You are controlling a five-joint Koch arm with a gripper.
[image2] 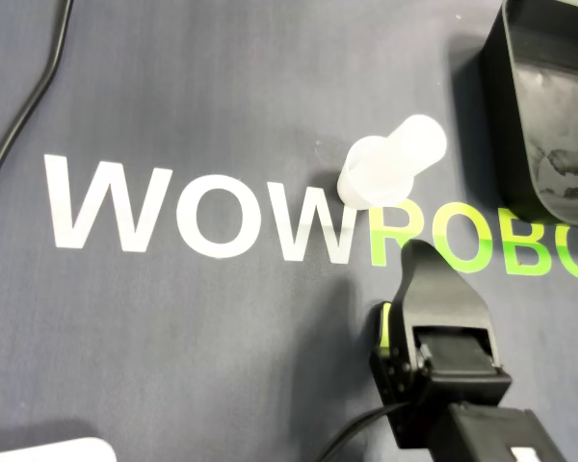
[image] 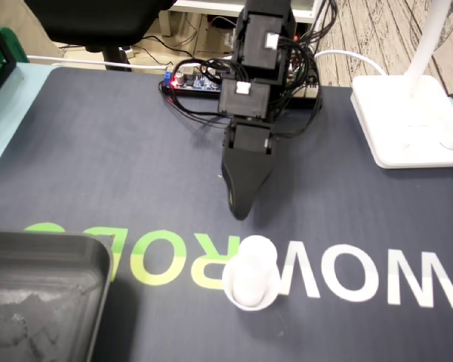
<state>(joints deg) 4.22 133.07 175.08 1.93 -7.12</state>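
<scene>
- On the dark mat (image: 98, 151), a small white plastic cup (image: 251, 275) stands on the lettering, seemingly upside down, near the claw (image: 240, 211) and not touching it.
- Claw points down and holds nothing; only one tip shows, but it is partly open.
- Best approach: spread wide, straddle the cup centred, squeeze gently. It looks light and tippy.
- Black tray (image: 45, 249) nearby; white lamp base (image: 408, 121) on the table, wooden floor (image: 377, 30) behind.

Dark grey mat (image: 98, 151) with WOWROBO lettering, white cup (image: 251, 275) on it, black tray (image: 38, 286), white lamp base (image: 408, 121)
</scene>
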